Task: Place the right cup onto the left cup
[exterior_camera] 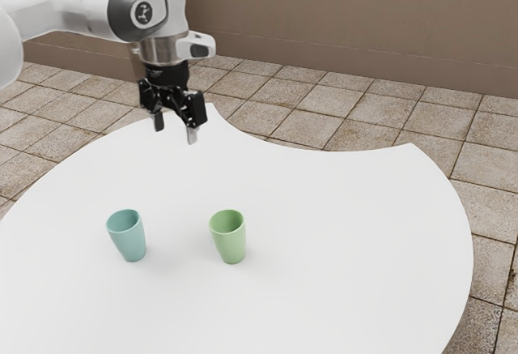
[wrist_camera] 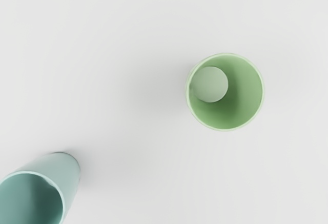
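Note:
High over the table's far part, my gripper (exterior_camera: 175, 131) is open, its two fingers apart with nothing between them. A teal cup (exterior_camera: 129, 240) stands upright at the exterior view's left, and a green cup (exterior_camera: 230, 239) stands upright near the exterior view's middle, a gap between them. Neither cup touches the gripper. From above, the wrist view looks into the green cup (wrist_camera: 246, 92) down to its bottom, and the teal cup (wrist_camera: 66, 175) is partly cut off at the picture's corner.
Both cups are on a white table (exterior_camera: 348, 240) with a curved edge and a concave cut on its far side. Around it lies a tiled floor (exterior_camera: 324, 111), with a brown wall (exterior_camera: 364, 22) behind.

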`<action>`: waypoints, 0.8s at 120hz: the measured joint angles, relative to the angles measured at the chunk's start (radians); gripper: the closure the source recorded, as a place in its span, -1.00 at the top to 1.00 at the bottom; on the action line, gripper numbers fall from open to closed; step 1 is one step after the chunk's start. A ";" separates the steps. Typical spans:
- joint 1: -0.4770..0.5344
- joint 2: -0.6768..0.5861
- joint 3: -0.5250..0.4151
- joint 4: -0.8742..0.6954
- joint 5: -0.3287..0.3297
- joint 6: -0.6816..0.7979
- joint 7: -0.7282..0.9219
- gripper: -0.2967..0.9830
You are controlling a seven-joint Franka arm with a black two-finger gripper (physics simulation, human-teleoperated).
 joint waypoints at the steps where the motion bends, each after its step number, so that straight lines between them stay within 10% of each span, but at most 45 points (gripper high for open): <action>1: 0.002 0.000 -0.003 0.000 0.000 0.002 -0.001 0.54; 96: 0.007 0.010 -0.086 -0.398 -0.014 0.464 -0.068 0.54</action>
